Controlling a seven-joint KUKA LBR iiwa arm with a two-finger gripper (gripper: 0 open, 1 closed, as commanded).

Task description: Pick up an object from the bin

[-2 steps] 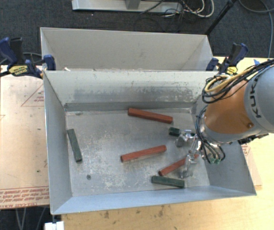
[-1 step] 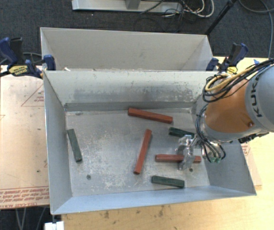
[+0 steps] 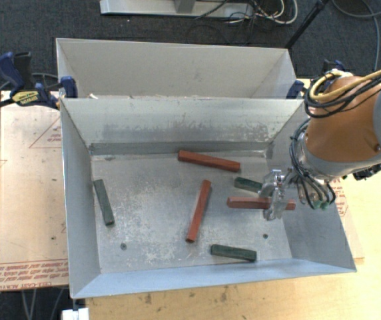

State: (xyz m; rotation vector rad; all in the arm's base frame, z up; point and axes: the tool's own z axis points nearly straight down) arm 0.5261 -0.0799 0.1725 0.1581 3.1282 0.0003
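Bulbous orange wrist cover (image 3: 340, 135), yellow cables (image 3: 322, 89) looped over its top, dark wires (image 3: 308, 189) bunched underneath

**A:** Where is the bin (image 3: 177, 122) open?

**B:** The broad floor between the left green bar (image 3: 102, 203) and the slanted red bar (image 3: 198, 211) is bare, and so is the front-left corner.

**A:** And the right side?

**B:** It's crowded. The hand (image 3: 272, 197) sits low over the right red bar (image 3: 247, 204). The small green bar (image 3: 247, 185) is just behind it, and the sloping right wall is close by.

**A:** Along the back?

**B:** The back red bar (image 3: 209, 161) lies near the back wall, with only a thin lane behind it.

**A:** The front?

**B:** The front green bar (image 3: 233, 253) lies near the front wall. There's a clear patch between it and the right red bar.
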